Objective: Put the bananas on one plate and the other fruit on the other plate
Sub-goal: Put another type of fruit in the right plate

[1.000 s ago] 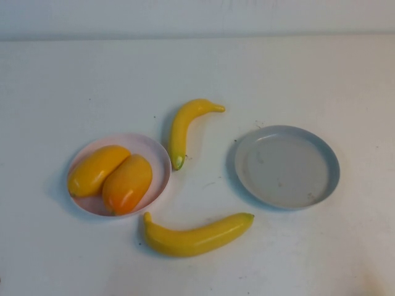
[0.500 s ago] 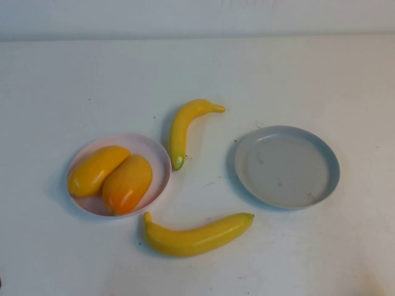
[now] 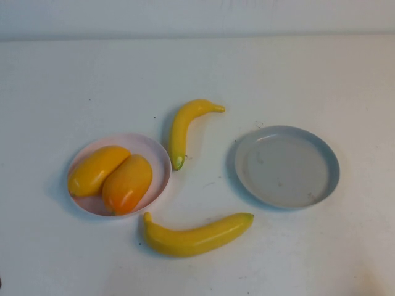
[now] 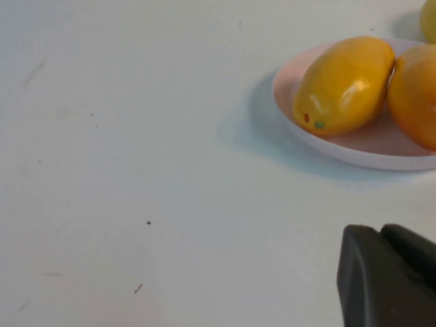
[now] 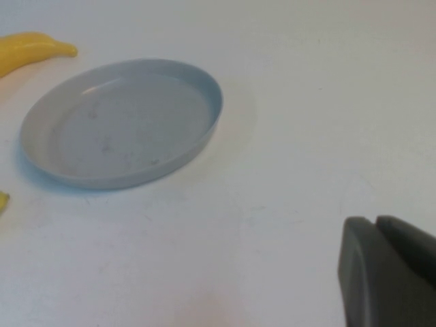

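Note:
Two plump yellow-orange fruits, one yellower (image 3: 97, 169) and one with an orange blush (image 3: 127, 183), lie side by side on the pale pink plate (image 3: 162, 161) at the left. The smaller banana (image 3: 185, 126) lies on the table between the plates. The larger banana (image 3: 197, 237) lies on the table nearer the front. The grey-blue plate (image 3: 287, 166) at the right holds nothing. Neither gripper shows in the high view. My left gripper (image 4: 381, 231) is shut and empty over bare table, apart from the pink plate (image 4: 354, 151). My right gripper (image 5: 375, 221) is shut and empty, apart from the grey-blue plate (image 5: 122, 126).
The white table (image 3: 197, 68) stretches bare behind the plates up to its back edge. In the right wrist view one banana's end (image 5: 34, 51) shows beyond the grey-blue plate.

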`<state>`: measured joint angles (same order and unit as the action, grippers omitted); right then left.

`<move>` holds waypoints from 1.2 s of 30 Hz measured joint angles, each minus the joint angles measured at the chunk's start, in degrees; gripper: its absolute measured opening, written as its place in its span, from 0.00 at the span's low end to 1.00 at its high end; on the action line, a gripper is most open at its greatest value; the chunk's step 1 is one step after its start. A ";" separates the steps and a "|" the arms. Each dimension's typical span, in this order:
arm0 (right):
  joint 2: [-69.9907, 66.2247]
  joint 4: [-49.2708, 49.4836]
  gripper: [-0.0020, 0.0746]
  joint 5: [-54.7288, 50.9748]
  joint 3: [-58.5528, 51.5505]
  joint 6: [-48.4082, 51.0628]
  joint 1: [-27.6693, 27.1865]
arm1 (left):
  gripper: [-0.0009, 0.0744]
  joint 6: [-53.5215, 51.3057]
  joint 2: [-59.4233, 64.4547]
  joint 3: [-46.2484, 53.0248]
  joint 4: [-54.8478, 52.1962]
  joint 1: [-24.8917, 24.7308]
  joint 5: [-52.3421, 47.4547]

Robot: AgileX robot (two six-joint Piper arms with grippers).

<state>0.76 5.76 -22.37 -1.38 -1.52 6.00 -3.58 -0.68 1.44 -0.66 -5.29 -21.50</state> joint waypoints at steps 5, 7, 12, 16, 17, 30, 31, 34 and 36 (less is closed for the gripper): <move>0.00 1.18 0.01 9.18 -0.13 0.00 0.00 | 0.01 0.00 0.00 0.00 0.00 0.00 0.00; 0.00 2.53 0.01 14.46 -0.13 0.00 0.00 | 0.01 0.00 0.00 0.00 0.00 0.00 0.00; 0.00 8.90 0.01 24.81 -0.13 0.00 0.00 | 0.01 0.00 0.00 0.00 0.00 0.00 0.00; 0.00 14.97 0.01 25.77 -0.13 -5.79 0.00 | 0.01 0.00 0.00 0.00 0.00 0.00 0.00; 0.00 15.94 0.01 24.56 0.12 -6.97 0.00 | 0.01 0.00 0.00 0.00 0.00 0.00 0.00; -21.92 17.75 0.01 -24.74 32.47 0.45 0.00 | 0.01 0.00 0.00 0.00 0.00 0.00 0.00; -24.92 17.86 0.01 -26.81 34.80 3.45 0.00 | 0.01 0.00 0.00 0.00 0.00 0.00 0.00; -31.99 19.22 0.01 -30.46 39.09 9.37 0.00 | 0.01 0.00 0.00 0.00 0.00 0.00 0.00; -37.04 20.75 0.01 -32.87 41.23 13.44 0.00 | 0.01 0.00 0.00 0.00 0.00 0.00 0.00</move>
<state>-36.28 26.51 -55.24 39.84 11.93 6.00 -3.58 -0.68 1.44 -0.66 -5.29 -21.50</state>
